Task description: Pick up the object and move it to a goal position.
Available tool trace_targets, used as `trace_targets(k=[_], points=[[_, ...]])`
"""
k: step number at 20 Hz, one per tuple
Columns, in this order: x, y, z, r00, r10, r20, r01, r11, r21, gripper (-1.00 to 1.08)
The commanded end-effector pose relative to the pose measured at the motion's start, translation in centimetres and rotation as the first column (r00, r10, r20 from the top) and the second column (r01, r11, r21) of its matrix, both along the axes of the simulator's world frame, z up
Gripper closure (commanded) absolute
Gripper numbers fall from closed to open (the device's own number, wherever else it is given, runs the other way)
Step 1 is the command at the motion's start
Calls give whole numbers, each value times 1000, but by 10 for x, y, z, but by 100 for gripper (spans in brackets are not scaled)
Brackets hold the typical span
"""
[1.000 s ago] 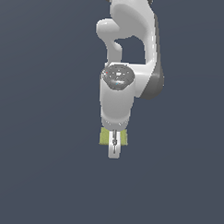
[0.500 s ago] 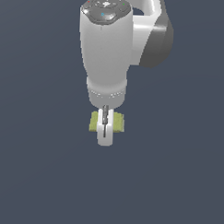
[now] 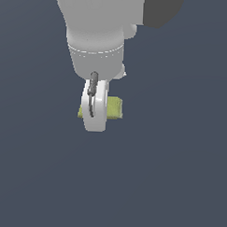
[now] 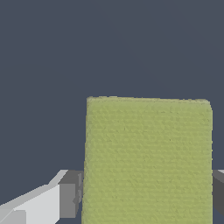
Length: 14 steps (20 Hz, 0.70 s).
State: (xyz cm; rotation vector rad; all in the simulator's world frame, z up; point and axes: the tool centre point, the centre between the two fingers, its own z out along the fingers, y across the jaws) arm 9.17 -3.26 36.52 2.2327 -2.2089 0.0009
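Note:
The object [image 3: 114, 107] is a small yellow-green block that shows on both sides of the white hand in the exterior view. My gripper [image 3: 97, 115] sits directly over it, so the block's middle is hidden behind the hand there. In the wrist view the object [image 4: 146, 144] fills the space between the grey fingers [image 4: 70, 194], and both pads press against its side faces. My gripper [image 4: 146, 192] is shut on the object.
Only the plain dark blue-grey surface [image 3: 178, 174] lies around the block. The thick white arm [image 3: 95, 35] fills the upper part of the exterior view.
The arm and the block now look larger and sit higher in the exterior view than a second ago. The block has moved along with the gripper.

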Motion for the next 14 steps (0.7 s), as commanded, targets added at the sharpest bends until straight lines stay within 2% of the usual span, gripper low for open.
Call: trace_targets(k=[1, 14], points=[[1, -3, 14, 1000, 1, 0, -1, 1000, 0, 108], [5, -8, 38, 1000, 2, 0, -2, 1000, 1, 108]])
